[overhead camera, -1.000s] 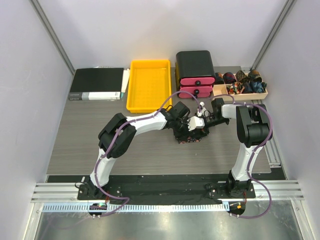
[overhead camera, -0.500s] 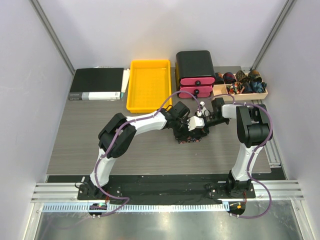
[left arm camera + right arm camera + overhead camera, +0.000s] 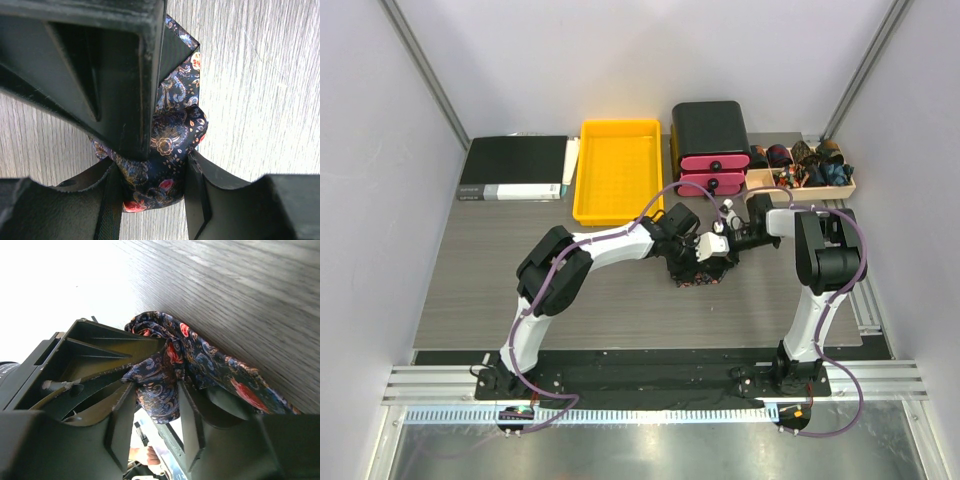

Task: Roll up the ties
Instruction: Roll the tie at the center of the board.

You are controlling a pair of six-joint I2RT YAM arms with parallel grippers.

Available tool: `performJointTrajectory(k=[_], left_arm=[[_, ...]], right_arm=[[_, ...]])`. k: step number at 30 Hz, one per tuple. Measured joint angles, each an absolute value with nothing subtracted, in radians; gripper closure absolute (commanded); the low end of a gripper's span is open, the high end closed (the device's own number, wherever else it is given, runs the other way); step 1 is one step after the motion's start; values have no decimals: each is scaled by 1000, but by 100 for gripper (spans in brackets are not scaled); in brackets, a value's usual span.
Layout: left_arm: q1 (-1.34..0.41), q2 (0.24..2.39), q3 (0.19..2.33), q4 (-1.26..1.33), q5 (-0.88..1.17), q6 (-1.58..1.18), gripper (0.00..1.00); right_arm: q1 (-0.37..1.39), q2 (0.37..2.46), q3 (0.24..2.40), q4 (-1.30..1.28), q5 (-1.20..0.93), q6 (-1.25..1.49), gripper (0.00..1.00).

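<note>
On the table (image 3: 470,290), mid-surface, the tie (image 3: 167,145) lies part-rolled, its long axis running six to twelve o'clock in the left wrist view. The left gripper (image 3: 150,187) and right gripper (image 3: 155,400) both clench it, meeting from nine and three o'clock overhead.

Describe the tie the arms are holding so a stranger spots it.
On the table, look in front of the black box with pink drawers. The tie is the dark flowery bundle pinched between the left gripper and right gripper, outside the wooden tray.
</note>
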State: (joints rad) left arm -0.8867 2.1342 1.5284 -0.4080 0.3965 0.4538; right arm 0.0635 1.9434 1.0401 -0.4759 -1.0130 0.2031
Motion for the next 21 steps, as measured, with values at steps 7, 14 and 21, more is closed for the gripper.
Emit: performJointTrajectory(k=[7, 14, 21], left_arm=[[-884, 2134, 1529, -409, 400, 454, 49], [-865, 2092, 1453, -334, 451, 436, 33], [-845, 2024, 1326, -215, 502, 364, 26]], right_arm=[[70, 1942, 1025, -461, -1024, 209, 99], [70, 1965, 1049, -495, -995, 181, 99], [71, 1977, 1069, -510, -945, 165, 99]])
